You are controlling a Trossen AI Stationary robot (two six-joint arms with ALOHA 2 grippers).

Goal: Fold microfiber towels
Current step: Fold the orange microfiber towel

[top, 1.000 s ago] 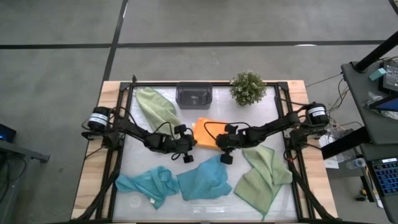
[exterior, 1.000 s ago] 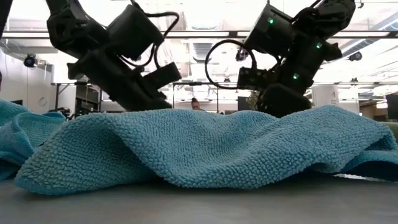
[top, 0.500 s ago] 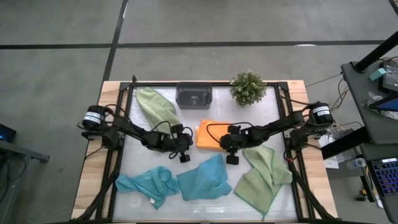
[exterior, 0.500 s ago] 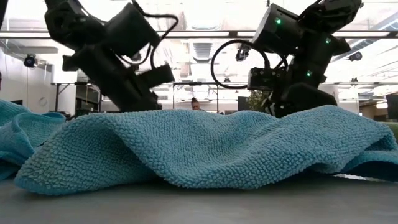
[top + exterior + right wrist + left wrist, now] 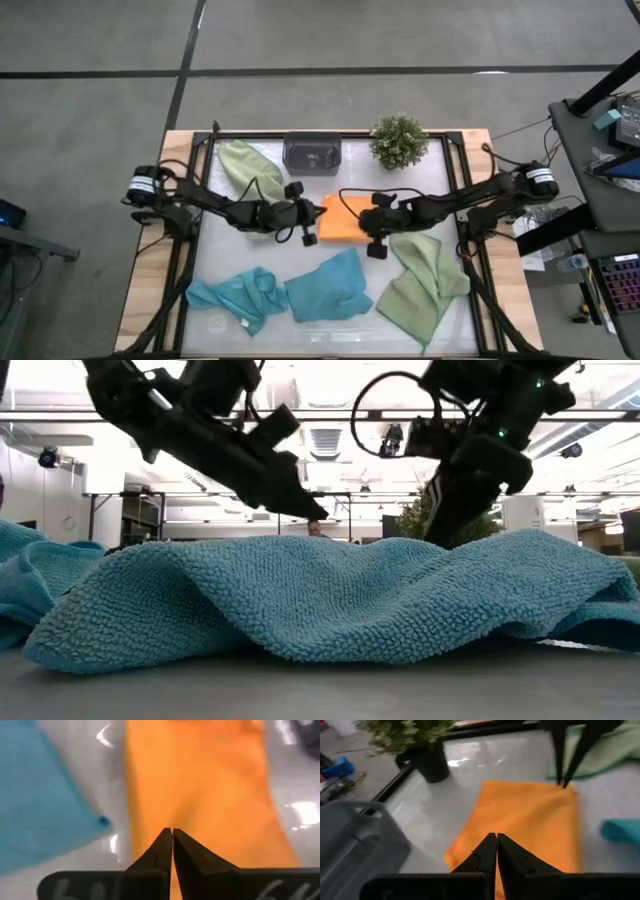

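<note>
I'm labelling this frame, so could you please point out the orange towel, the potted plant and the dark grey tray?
orange towel (image 5: 342, 220): high view, middle of its visible surface.
potted plant (image 5: 398, 141): high view, centre of the foliage.
dark grey tray (image 5: 312, 154): high view, middle of the tray.

no readable text, just small markings, like the white one on the dark grey tray

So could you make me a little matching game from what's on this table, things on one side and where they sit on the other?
Things:
1. folded orange microfiber towel
2. small dark grey rectangular tray
3. bushy green potted plant
4. crumpled sage green microfiber towel

Places:
A. far edge, right of the tray
B. between the two shut grippers
C. near right corner
D. middle of the far edge

Pairs: 1-B, 2-D, 3-A, 4-C
</note>
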